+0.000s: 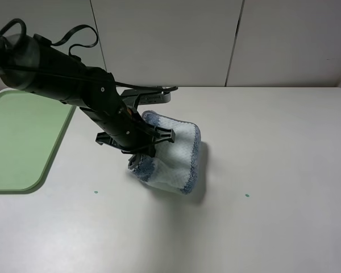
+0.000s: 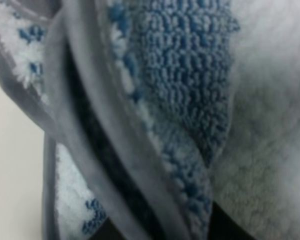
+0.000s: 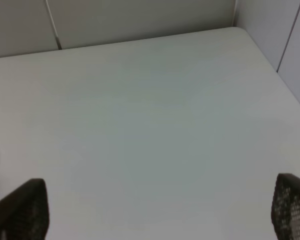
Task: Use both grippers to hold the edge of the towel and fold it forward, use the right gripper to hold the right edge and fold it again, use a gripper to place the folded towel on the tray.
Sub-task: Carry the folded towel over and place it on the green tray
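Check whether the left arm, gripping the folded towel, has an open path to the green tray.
Probably yes. The left gripper is shut on the towel, and the bare table lies between it and the tray, with nothing standing in the way.

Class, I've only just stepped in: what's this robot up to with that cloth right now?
The left gripper is shut on the folded blue-and-white striped towel, gripping it at its near left end on the white table. The left wrist view is filled with its terry pile and grey hem. The light-green tray waits at the table's left, with nothing visible on it. The right gripper is open over bare table, holding nothing.
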`<action>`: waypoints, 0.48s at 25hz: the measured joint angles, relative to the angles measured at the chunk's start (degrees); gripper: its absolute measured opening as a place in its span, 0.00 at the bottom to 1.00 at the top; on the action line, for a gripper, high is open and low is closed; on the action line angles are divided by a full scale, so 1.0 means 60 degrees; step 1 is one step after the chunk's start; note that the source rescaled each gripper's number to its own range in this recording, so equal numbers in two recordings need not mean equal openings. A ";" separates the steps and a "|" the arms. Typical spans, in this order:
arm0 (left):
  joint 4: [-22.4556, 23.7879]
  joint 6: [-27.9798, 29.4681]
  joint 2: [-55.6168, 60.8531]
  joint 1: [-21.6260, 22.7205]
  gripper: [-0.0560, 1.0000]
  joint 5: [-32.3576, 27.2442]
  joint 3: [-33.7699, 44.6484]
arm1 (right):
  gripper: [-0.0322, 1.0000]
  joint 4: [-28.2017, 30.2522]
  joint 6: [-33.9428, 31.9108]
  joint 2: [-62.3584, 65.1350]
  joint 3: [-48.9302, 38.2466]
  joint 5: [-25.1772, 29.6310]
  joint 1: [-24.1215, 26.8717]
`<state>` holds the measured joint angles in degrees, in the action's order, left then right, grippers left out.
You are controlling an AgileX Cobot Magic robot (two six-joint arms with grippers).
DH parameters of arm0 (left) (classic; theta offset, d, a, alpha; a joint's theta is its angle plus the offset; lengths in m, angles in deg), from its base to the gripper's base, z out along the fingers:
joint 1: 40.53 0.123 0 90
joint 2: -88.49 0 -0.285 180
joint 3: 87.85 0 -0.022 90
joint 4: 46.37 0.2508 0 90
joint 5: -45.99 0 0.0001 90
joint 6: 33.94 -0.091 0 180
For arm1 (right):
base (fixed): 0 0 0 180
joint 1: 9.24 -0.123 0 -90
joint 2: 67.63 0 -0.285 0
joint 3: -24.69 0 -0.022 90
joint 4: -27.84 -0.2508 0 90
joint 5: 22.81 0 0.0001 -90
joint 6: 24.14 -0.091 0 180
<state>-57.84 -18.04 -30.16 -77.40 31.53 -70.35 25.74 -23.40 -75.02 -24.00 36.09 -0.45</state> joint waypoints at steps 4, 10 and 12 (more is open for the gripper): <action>0.0235 0.0000 0.0314 0.0049 0.17 -0.0273 0.0000 | 1.00 0.0000 0.0000 0.0000 0.0000 0.0000 0.0000; 0.0679 0.0000 0.1036 0.0417 0.17 -0.0881 0.0000 | 1.00 0.0000 0.0000 0.0000 0.0000 0.0000 0.0000; 0.0907 0.0000 0.1306 0.0612 0.17 -0.1175 0.0000 | 1.00 0.0000 0.0000 0.0000 0.0000 0.0000 0.0000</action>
<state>-52.40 -18.04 -22.32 -73.73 24.48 -70.35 25.74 -23.40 -75.02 -24.00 36.09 -0.45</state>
